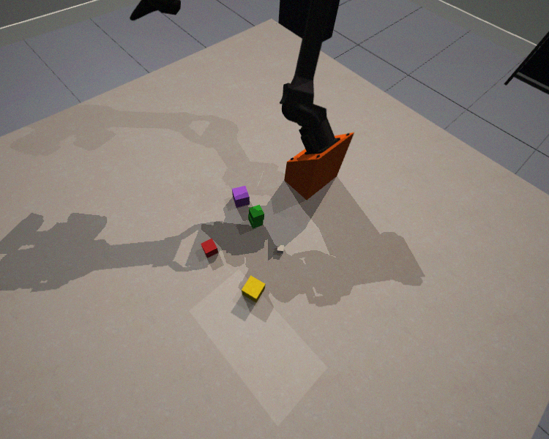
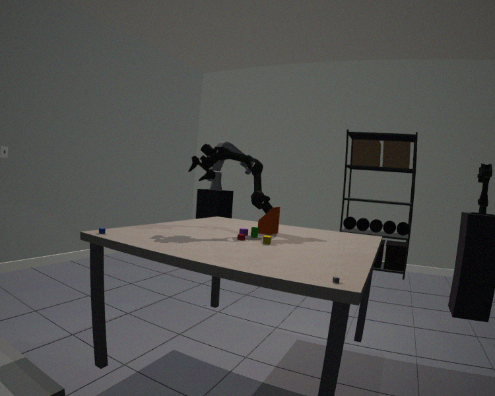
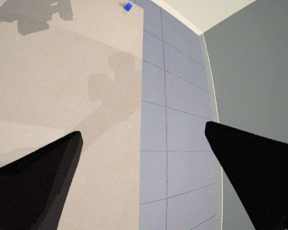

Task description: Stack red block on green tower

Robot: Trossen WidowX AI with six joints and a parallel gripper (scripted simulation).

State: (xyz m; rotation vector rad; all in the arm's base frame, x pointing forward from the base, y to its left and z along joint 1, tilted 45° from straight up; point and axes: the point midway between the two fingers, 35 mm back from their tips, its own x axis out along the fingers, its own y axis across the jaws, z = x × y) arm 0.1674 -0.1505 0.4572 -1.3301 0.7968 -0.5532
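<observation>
Grey floor tiles ring the pale worktop [image 1: 407,283] in the top view, and my orange base [image 1: 318,165] stands on it as the landmark. Four blocks sit in front of that base: the green tower nearest it, one purple block just beside the green tower, the red block [image 1: 208,246] farther out and apart from the tower, resting on the worktop, and one yellow block [image 1: 252,287] farthest of all. A tiny pale speck lies between the tower and the yellow block; I cannot tell what it is. My arm leaves the frame at the top edge, so only a dark tip of my gripper [image 1: 154,7] shows.

From the exterior view I see what the top view cuts off: my arm arching up from the base, with my gripper [image 2: 200,167] high above the worktop, far from the red block [image 2: 241,237]. One blue marker [image 2: 101,230] sits at a far corner and one dark marker [image 2: 335,280] at a near corner. A shelf unit [image 2: 379,200] stands behind.

Through the wrist view my two fingers stand spread wide, jaws released and holding nothing; between them lie the worktop edge and floor. None of the four blocks shows here, only the blue marker [image 3: 127,7].
</observation>
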